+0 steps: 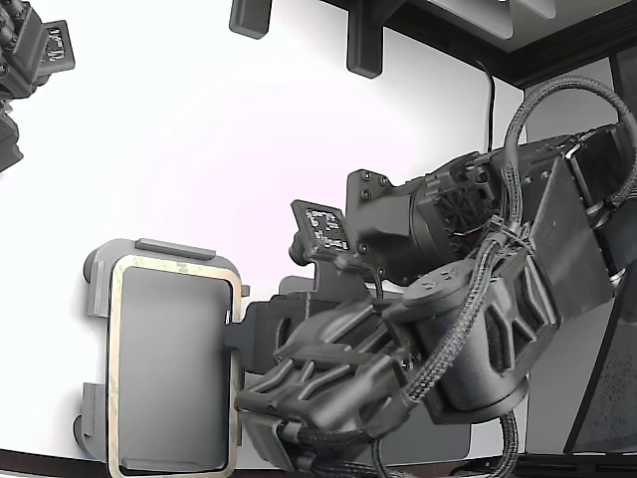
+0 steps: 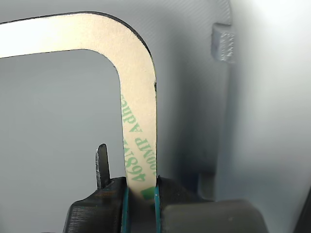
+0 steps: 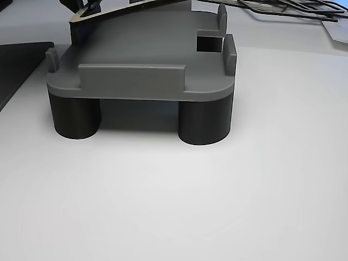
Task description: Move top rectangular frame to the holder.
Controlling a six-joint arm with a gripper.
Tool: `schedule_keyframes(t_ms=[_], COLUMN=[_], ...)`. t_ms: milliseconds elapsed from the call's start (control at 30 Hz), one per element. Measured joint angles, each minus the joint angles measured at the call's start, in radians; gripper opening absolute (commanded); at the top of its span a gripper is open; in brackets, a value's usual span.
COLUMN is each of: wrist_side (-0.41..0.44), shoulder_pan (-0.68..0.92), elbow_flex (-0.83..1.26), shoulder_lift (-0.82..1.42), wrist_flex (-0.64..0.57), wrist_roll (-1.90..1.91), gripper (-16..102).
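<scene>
Wrist view: the claw [image 2: 141, 204] pinches one long side of the top rectangular frame [image 2: 138, 97], which extends ahead of it above the holder [image 1: 100, 284]. Lower level, inside the raised tabs [image 2: 222, 42], before releasing.

The white table [image 1: 199, 129] is carrying pretty much just the grey holder [image 3: 136, 81], which is standing on dark round legs [image 3: 205, 122] right under the jaws. A dark flat mat [image 3: 19, 65] is lying on the surface just beside the holder, off to one side of the jaws. Some thin dark frames [image 3: 283, 8] are sitting further back, beyond them.
</scene>
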Motion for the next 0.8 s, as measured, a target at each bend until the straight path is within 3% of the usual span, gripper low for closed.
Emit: schedule_keyframes(t_ms=[800], wrist_side=[-0.041], shoulder_pan=[-0.041], elbow_flex=[0.041], shoulder_lift=[-0.009], wrist_flex=[0.0], wrist_roll=[-0.006], gripper=[-11])
